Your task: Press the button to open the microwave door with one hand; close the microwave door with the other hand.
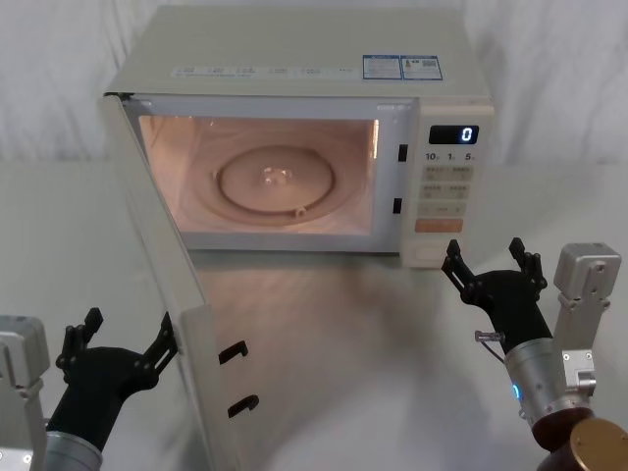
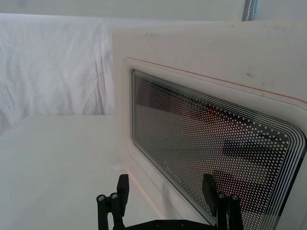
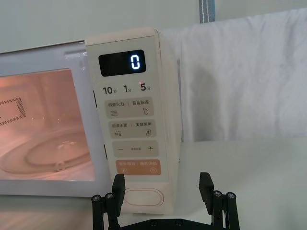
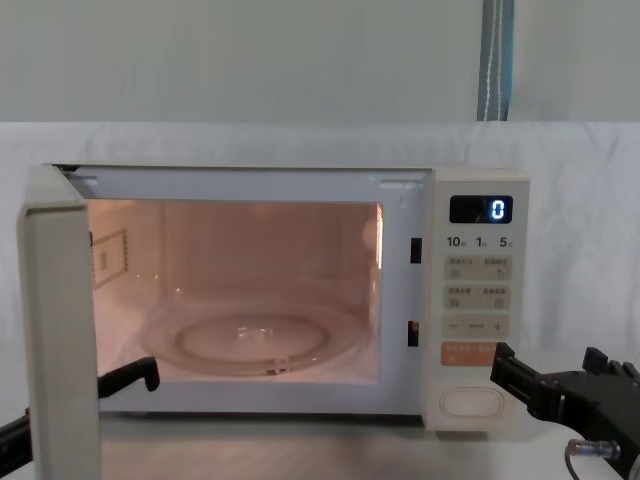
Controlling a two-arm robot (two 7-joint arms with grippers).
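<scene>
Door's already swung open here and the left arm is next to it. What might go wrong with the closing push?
The open left gripper sits by the outer face of the cream-white microwave door with dark dotted glass window; pushing on the glass rather than the frame might strain it. A push near the free edge may slip off. The open right gripper hovers before the cream oval door-release button, so a bump might reopen it.

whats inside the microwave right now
The lit cavity of the microwave holds a round glass turntable with nothing on it. In the chest view, the open microwave door covers the cavity's left edge.
</scene>
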